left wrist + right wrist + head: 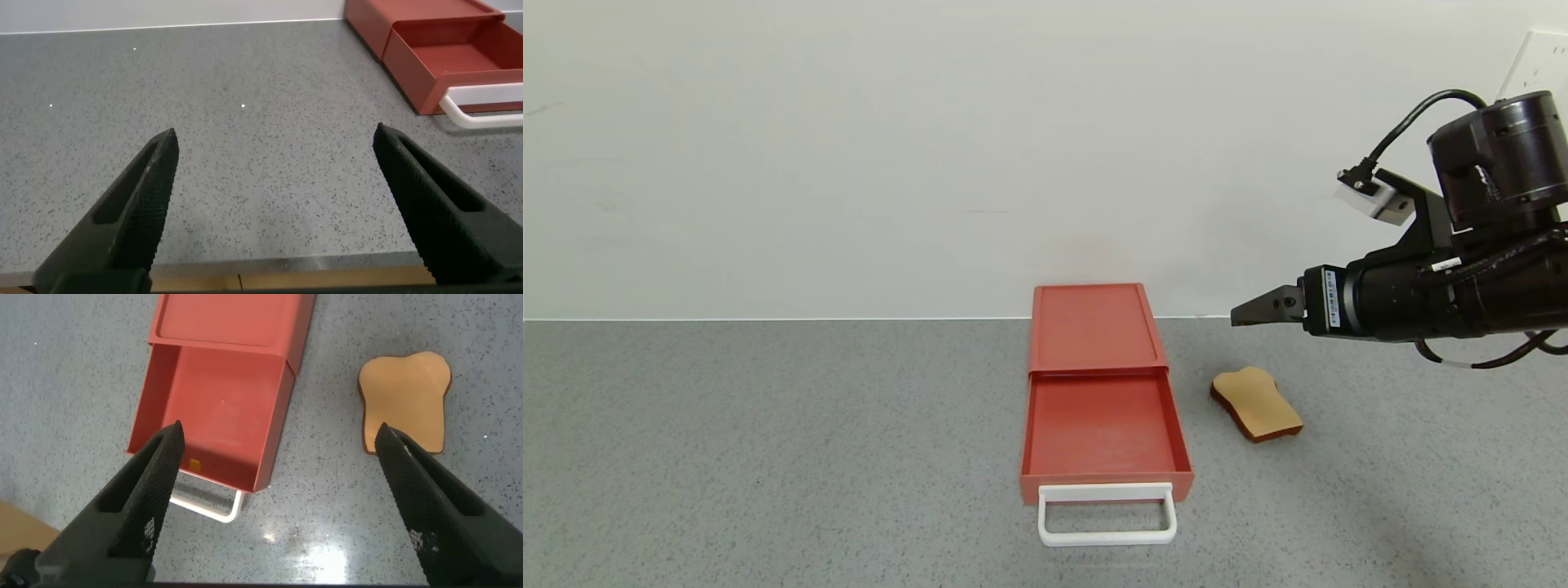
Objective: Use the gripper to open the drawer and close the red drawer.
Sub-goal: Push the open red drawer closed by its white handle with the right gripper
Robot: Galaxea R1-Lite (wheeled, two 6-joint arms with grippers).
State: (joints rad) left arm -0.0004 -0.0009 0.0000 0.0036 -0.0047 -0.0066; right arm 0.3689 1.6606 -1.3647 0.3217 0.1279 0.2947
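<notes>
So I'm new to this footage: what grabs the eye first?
The red drawer at the middle of the grey table, its tray pulled out and its white handle toward the robot. Right of it lies a toast-shaped slice, with the right gripper open in the air above it.

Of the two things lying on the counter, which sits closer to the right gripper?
The tan toast slice, lying just below and beside the open right gripper. The red drawer, its tray pulled out, lies farther toward the robot's left.

bare lab bench, grey speckled tabletop (768, 457), plain white wall (849, 147)
</notes>
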